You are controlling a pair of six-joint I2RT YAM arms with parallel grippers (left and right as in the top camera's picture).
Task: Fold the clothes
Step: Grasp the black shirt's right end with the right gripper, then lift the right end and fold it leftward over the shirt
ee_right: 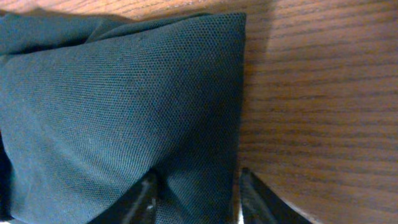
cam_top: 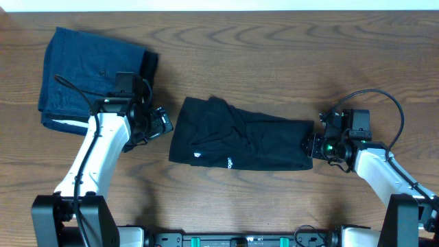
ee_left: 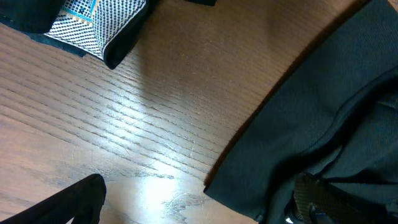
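1. far left, a folded dark-blue garment (cam_top: 82, 75) lies on the table (cam_top: 274, 55), well apart from the job; i judge it set aside.
2. my left gripper (cam_top: 163, 123) hangs just beside the shirt's left edge. it is released, with bare wood and a corner of the shirt below, between its fingers, and i think it is placed clear of the cloth.
3. the black shirt (cam_top: 240, 140) lies mid-table between both arms, folded into a wide band. it has rumpled ridges toward its upper left, small white marks on the lower front, and a flat, square right end.
4. my right gripper (ee_right: 199, 180) straddles the shirt's right edge with fabric between its fingers. i cannot tell whether it is clenched on the cloth. it looks placed to take that end for another fold.
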